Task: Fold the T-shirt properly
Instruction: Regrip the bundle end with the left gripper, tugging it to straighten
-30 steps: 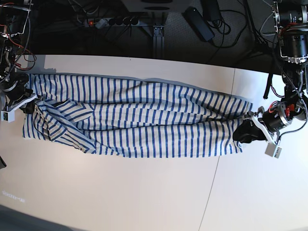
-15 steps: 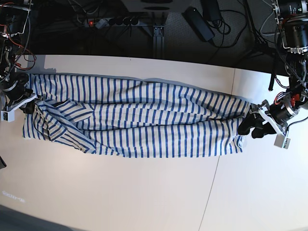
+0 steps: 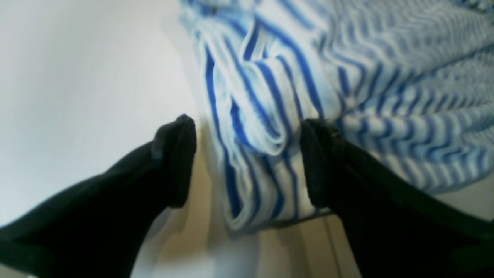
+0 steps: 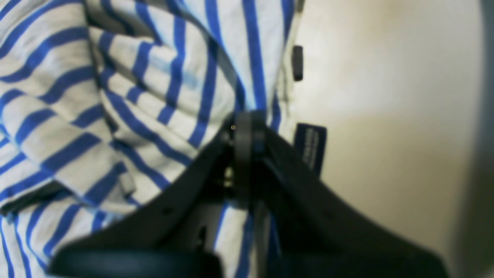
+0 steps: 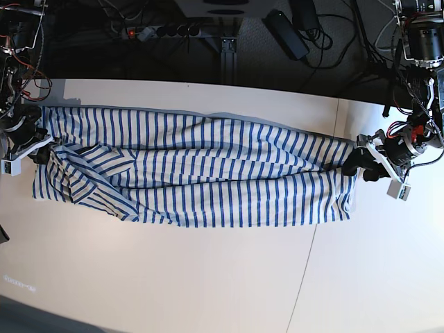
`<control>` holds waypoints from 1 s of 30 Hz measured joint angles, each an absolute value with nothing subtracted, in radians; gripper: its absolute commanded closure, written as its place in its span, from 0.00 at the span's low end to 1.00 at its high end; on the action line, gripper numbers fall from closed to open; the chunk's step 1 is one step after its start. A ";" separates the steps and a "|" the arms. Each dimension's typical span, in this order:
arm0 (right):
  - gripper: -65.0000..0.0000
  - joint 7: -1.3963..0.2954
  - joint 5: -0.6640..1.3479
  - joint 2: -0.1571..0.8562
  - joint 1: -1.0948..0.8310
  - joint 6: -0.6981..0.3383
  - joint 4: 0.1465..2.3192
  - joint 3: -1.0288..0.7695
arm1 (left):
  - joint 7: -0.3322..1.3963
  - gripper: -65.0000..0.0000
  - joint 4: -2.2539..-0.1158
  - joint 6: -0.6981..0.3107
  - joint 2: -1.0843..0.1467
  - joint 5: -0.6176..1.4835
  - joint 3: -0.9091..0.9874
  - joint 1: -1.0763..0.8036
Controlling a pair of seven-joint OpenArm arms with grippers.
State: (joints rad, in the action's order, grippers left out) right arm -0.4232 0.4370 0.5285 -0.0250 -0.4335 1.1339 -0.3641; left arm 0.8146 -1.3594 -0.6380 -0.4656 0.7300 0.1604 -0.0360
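Observation:
The T-shirt point(image 5: 208, 173), cream with thin blue stripes, lies stretched lengthwise across the white table point(image 5: 173, 277), folded into a long band. In the base view my left gripper point(image 5: 362, 168) stands open at the shirt's right end. The left wrist view shows its two black fingers point(image 3: 177, 154) spread wide, with a bunched fold of the shirt point(image 3: 266, 100) lying loose between them. My right gripper point(image 5: 40, 152) is at the shirt's left end, shut on a pinch of striped cloth point(image 4: 154, 88). A dark tag point(image 4: 310, 146) hangs beside the closed tips of the right gripper point(image 4: 245, 129).
Beyond the table's far edge point(image 5: 208, 87) lie a power strip point(image 5: 163, 31), cables and a black adapter point(image 5: 288, 31) on a dark floor. A seam point(image 5: 316, 229) runs across the tabletop right of centre. Bare tabletop spreads in front of the shirt.
My left gripper has opened, let go of the shirt's right end and shifted slightly toward the table's far side. The right gripper keeps its hold and has not moved.

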 measured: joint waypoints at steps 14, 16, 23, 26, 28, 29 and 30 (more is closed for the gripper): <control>1.00 -0.424 0.437 0.529 -0.025 -0.434 1.134 -0.364 | 0.792 0.30 -1.359 -0.606 -0.464 0.707 0.130 -0.021; 1.00 -0.424 0.437 0.529 -0.025 -0.434 1.134 -0.364 | 0.794 0.30 -1.359 -0.580 -0.465 0.707 0.128 -0.004; 1.00 -0.423 0.441 0.529 -0.025 -0.434 1.134 -0.364 | 0.838 0.30 -1.238 -0.550 -0.463 0.735 0.058 0.096; 1.00 -0.424 0.441 0.529 -0.025 -0.434 1.134 -0.364 | 0.820 0.30 -1.203 -0.551 -0.466 0.746 0.035 0.113; 1.00 -0.424 0.440 0.529 -0.025 -0.434 1.134 -0.364 | 0.810 0.30 -1.195 -0.551 -0.466 0.751 0.024 0.114; 1.00 -0.424 0.440 0.529 -0.025 -0.434 1.134 -0.364 | 0.810 0.30 -1.190 -0.554 -0.468 0.759 0.018 0.117; 1.00 -0.424 0.440 0.529 -0.025 -0.434 1.134 -0.364 | 0.810 0.30 -1.184 -0.554 -0.469 0.778 0.010 0.117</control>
State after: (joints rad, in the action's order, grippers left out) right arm -0.4236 0.4404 0.5285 -0.0254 -0.4335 1.1339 -0.3641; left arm 0.8101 -1.1839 -0.5537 -0.4690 0.7780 0.0097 0.1173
